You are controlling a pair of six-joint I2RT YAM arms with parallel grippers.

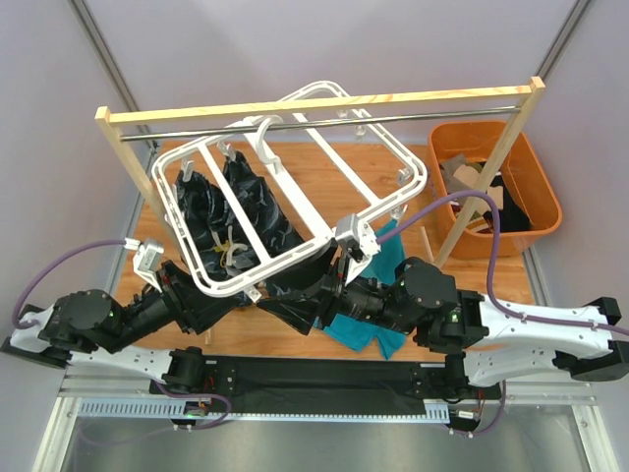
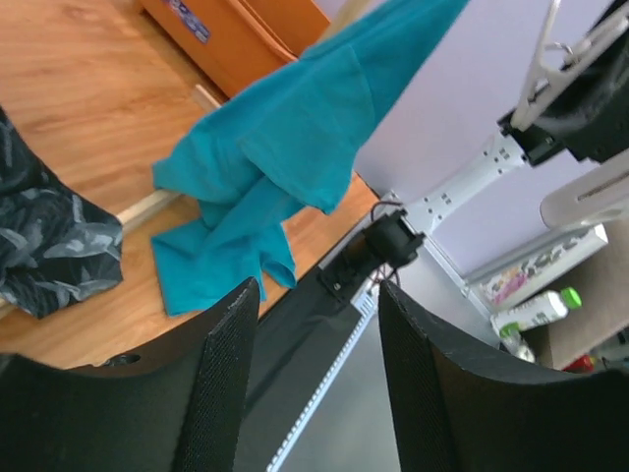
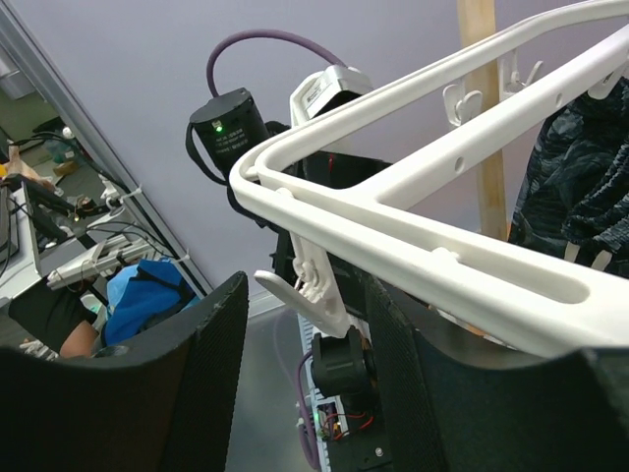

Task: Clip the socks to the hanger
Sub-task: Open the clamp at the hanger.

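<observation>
The white hanger [image 1: 295,167] hangs tilted from the rail, its near corner between my two arms. In the right wrist view its frame [image 3: 442,246] crosses above my right gripper [image 3: 307,295]. That gripper is open, and a white clip [image 3: 319,280] dangles between the fingers. My left gripper [image 2: 319,295] is open and holds nothing. Beyond it a teal sock [image 2: 295,147] hangs down with its lower end bunched on the wooden table. From above, the teal sock [image 1: 369,329] shows beside the right arm. What holds its top end is hidden.
A dark glossy patterned cloth [image 1: 246,211] hangs through the hanger's left half. The wooden rack [image 1: 324,105] with a metal rail spans the back. An orange bin [image 1: 536,187] at the right holds more socks [image 1: 482,187]. A black mat lies along the near table edge.
</observation>
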